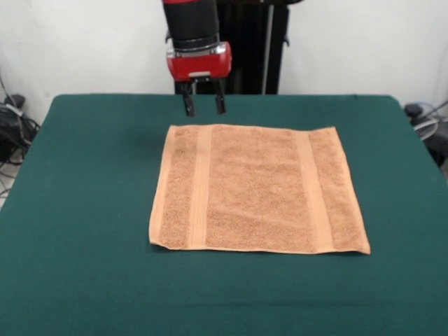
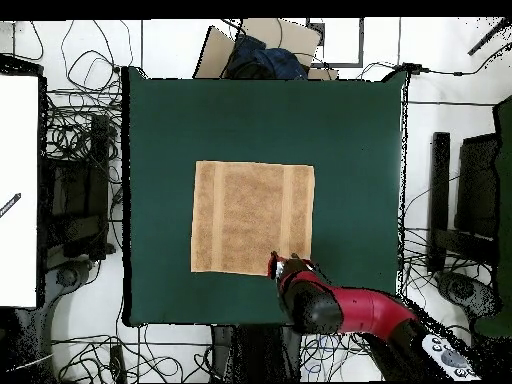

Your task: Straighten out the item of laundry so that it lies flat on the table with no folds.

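The orange-tan terry towel lies spread flat near the middle of the dark green table, its two woven bands running front to back. Above its far edge, the gripper hangs with fingers parted, empty, touching nothing.

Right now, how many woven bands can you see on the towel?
2: on the towel, one band on the picture's left in the front view, another band on the right.

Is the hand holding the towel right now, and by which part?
Nothing is held. The hand hangs open above the far edge of the flat orange-tan terry towel, with no cloth between its fingers.
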`<move>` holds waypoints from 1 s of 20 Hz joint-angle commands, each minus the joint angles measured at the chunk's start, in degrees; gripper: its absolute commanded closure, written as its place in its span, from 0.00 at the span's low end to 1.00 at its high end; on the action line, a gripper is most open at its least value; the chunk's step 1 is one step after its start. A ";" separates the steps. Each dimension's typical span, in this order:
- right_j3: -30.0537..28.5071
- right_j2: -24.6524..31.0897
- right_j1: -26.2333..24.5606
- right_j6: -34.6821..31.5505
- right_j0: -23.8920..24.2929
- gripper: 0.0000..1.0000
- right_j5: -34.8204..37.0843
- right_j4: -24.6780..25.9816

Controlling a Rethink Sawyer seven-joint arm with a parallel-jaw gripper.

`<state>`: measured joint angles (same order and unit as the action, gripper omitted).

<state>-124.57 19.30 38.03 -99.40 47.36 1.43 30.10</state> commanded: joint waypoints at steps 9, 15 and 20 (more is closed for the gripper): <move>-5.87 -2.73 9.54 -8.30 -6.32 0.00 -0.13 -0.89; -8.85 -0.06 15.51 -7.29 -4.09 0.00 3.80 -3.27; -8.13 0.67 16.91 -6.43 -3.88 0.00 5.35 -4.70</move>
<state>-131.49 17.20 51.78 -99.40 43.42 1.01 28.57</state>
